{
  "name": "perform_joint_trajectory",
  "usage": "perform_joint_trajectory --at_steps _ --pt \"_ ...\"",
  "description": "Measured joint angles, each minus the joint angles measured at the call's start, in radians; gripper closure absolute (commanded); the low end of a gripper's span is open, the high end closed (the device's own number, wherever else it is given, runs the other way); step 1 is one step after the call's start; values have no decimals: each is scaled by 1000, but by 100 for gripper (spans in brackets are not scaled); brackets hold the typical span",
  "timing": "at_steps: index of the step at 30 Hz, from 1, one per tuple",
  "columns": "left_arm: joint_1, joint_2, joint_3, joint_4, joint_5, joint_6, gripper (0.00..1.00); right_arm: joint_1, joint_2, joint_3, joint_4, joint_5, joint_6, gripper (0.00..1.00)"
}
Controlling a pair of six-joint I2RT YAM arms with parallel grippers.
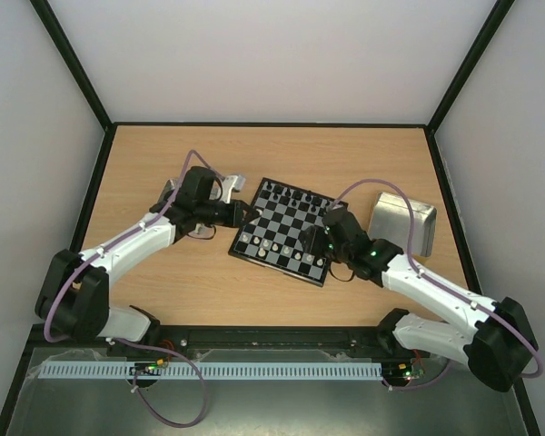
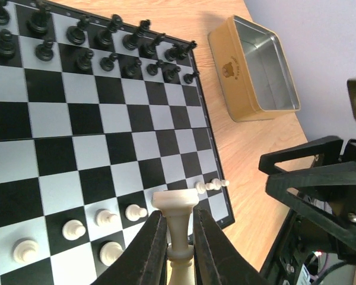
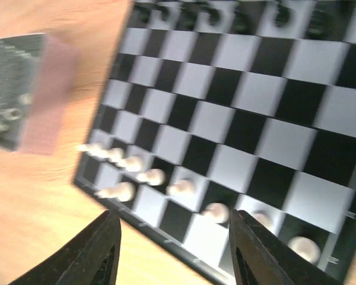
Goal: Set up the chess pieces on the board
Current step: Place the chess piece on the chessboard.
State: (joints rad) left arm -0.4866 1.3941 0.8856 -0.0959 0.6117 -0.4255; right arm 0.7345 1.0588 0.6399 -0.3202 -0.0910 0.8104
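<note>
1. Left wrist view: nearest the lens, a cream piece [image 2: 175, 205] is being gripped upright by its stem between the closed fingers of the left gripper [image 2: 178, 221].
2. The piece is being held over the near edge of the board [image 2: 95, 127]. Whether its base is touching a square cannot be told.
3. Just beyond it, cream pawns [image 2: 73, 228] are being shown standing on the board's near rows.
4. Farther off, the black pieces [image 2: 85, 58] are being shown standing in the two far rows.
5. Past the board's far right corner, an open tin [image 2: 249, 101] is being shown lying on the table [image 2: 237, 178], apart from the board.
6. In the right wrist view, the fingers [image 3: 104, 252] of the right gripper [image 3: 177, 252] are being held wide apart, and nothing is being gripped between them.
7. Below and beyond those open jaws, the board's edge row of cream pawns is being shown blurred, with the black pieces along the far side.
8. In the top view, the left gripper is being held at the board's left edge and the right gripper over its near right part. A tray [image 1: 234, 186] is being partly hidden behind the left arm.
</note>
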Motion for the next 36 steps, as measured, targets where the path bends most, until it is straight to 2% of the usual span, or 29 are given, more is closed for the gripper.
perform_joint_trajectory --at_steps 7,14,22,32,36 --pt "-42 -46 0 37 36 18 86 0 -18 80 159 -228 25 39" --pt "-65 -152 -20 127 112 35 87 0 13 134 323 -310 147 38" --pt "-65 -210 -53 204 201 40 87 0 16 134 476 -337 310 49" --pt "-67 -217 -56 265 215 30 87 0 41 132 559 -403 448 58" --pt "-67 -217 -56 274 195 24 87 0 45 129 559 -412 462 71"
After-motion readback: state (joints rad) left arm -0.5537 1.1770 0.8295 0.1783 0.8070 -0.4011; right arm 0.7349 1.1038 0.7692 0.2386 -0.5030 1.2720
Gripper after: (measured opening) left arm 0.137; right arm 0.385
